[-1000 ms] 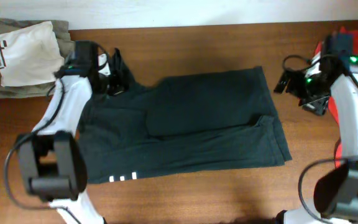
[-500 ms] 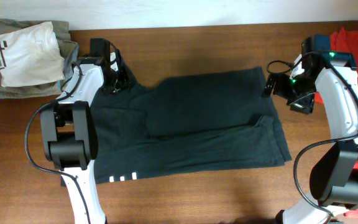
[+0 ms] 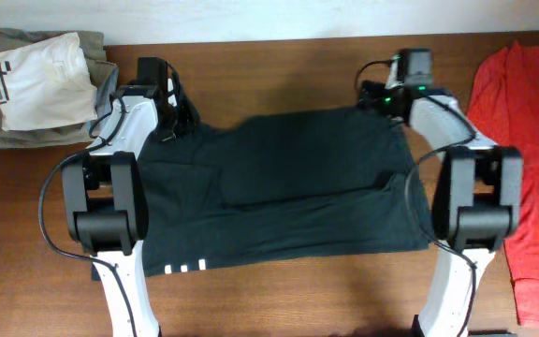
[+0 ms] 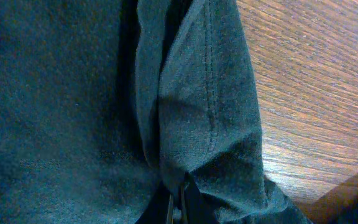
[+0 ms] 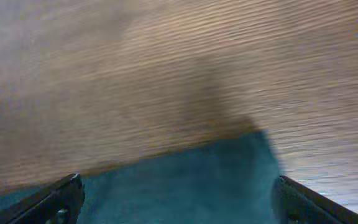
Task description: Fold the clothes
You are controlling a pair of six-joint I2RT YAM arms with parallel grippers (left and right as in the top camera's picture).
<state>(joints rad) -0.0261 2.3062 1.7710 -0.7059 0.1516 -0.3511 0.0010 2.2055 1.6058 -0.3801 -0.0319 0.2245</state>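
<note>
A large black T-shirt (image 3: 279,187) lies spread across the middle of the table, plain side up, with a fold ridge across it. My left gripper (image 3: 176,122) sits at the shirt's far left corner, shut on a bunched fold of the dark cloth (image 4: 204,124); in the left wrist view its fingertips (image 4: 180,202) pinch together in the fabric. At the far right corner my right gripper (image 3: 384,101) hovers open. Its two fingers (image 5: 61,199) stand wide apart on either side of the shirt corner (image 5: 185,180), not touching it. A red T-shirt (image 3: 522,168) with white print lies flat at the right edge.
A stack of folded clothes (image 3: 36,84), white on khaki, rests at the far left corner of the wooden table (image 3: 279,65). Small white stripes (image 3: 185,268) mark the black shirt's near left hem. Both arm bases stand at the table's near edge.
My left gripper has closed on the shirt's far left corner. The right arm moved farther out and a little left from beside the red T-shirt to the black shirt's far right corner, staying open.
</note>
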